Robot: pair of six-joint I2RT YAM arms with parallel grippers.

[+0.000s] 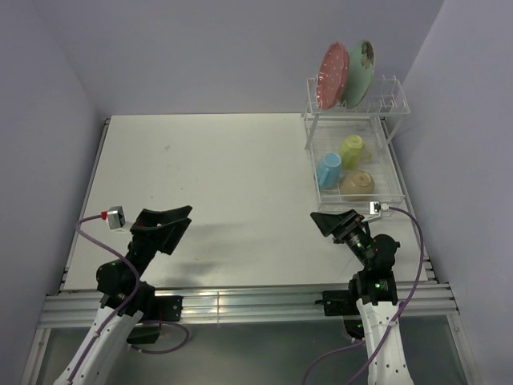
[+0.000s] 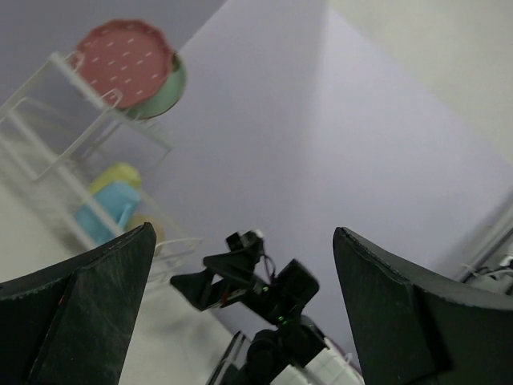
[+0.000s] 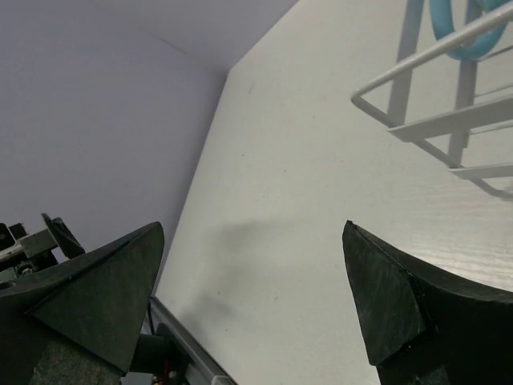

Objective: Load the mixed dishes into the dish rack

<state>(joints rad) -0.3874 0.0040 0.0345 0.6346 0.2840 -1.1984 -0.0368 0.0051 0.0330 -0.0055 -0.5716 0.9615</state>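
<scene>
The dish rack (image 1: pixel 394 98) is a white wire frame in two levels, standing at the far right corner of the table (image 1: pixel 208 176), close to the right wall. All five dishes are in it. In the raised slotted holder at the back, the pink white-dotted plate (image 1: pixel 333 74) and the mint-green flowered plate (image 1: pixel 362 70) stand on edge just beside each other, the pink one on the left and partly overlapping the green one as seen from above. In the lower rectangular basket, the pale yellow-green mug (image 1: pixel 351 149) sits furthest back, the blue mug (image 1: pixel 329 170) is in front of it to the left, and the cream bowl (image 1: pixel 358 184) is at the near right, showing a rounded tan surface. Whether the mugs are upright or tipped cannot be told from here.

The left gripper (image 1: pixel 186 218) hangs over the near left part of the table with its black fingers spread wide and nothing between them. The right gripper (image 1: pixel 319 224) is just in front of the basket's near edge, also fully spread and holding nothing. Its wrist view shows only bare tabletop between the fingers and a corner of the wire basket at the upper right.

The table is a matte off-white board with a few faint marks. A ribbed aluminium rail (image 1: pixel 240 301) runs along its near edge, and both arms reach in over it. Plain lavender walls close in the left, back and right sides. Purple cables loop from each wrist camera down towards the bases
</scene>
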